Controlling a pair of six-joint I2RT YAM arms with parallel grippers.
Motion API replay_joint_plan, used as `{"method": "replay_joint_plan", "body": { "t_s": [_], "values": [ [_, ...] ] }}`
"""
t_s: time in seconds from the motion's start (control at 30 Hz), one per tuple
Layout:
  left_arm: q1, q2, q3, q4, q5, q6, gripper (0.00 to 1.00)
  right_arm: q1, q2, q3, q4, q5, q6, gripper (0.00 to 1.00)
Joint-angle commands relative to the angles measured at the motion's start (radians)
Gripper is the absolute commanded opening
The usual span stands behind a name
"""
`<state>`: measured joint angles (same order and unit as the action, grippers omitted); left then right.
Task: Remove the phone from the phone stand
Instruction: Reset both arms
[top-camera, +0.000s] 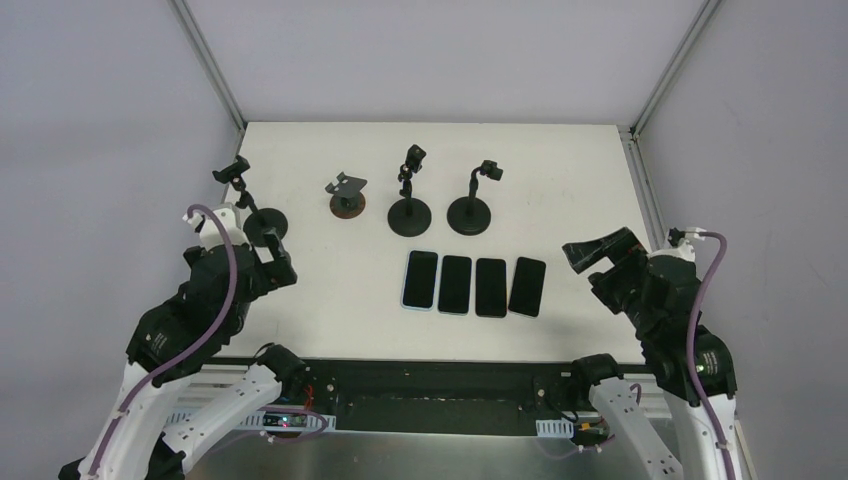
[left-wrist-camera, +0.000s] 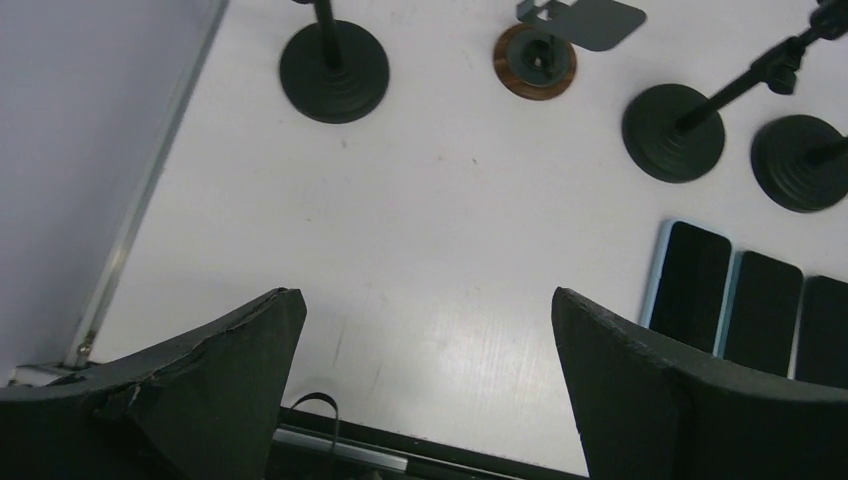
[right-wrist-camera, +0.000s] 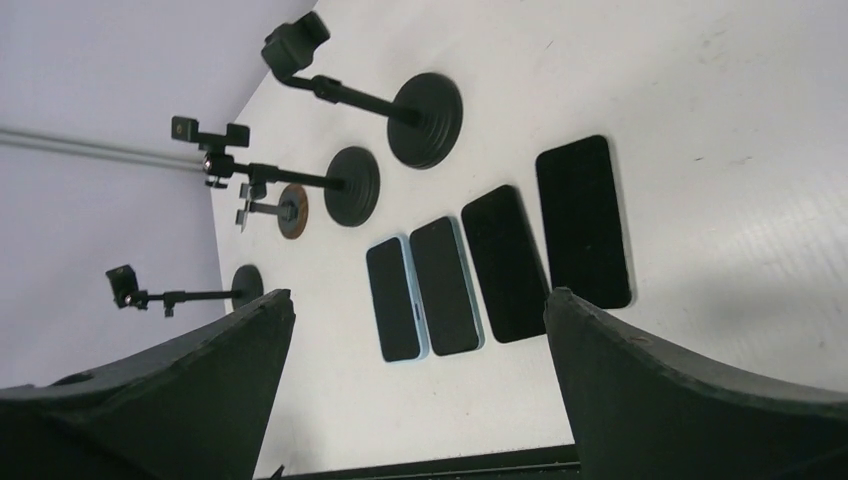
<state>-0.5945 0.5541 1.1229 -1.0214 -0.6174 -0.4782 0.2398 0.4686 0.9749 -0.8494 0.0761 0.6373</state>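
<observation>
Four phones (top-camera: 421, 280); three pole stands (top-camera: 409, 215), seemingly one bracket stand (top-camera: 348, 203)

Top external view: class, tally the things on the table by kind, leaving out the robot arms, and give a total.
Phones: 4
Black pole stands: 3
Brown-based plate stand: 1
Total: 8
</observation>
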Motion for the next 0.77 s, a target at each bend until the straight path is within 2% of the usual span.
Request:
{"method": "replay_joint_plan", "body": {
  "t_s": [0.0,0.4,0.73],
  "values": [
    [0.004,-0.003,0.074,-0.127,-0.18,-0.017,0.99,-0.004,-0.014,0.066,-0.054,0.162,-0.027,1.0],
    [0.004,-0.017,0.166,-0.154,-0.224,0.022,0.99,-0.005,0.005,0.235,-0.124,0.175,-0.138,1.0],
    [0.004,-0.021,0.167,-0.167,-0.234,0.01,0.99,-0.004,0.01,0.236,-0.128,0.168,-0.139,1.0]
  ]
}}
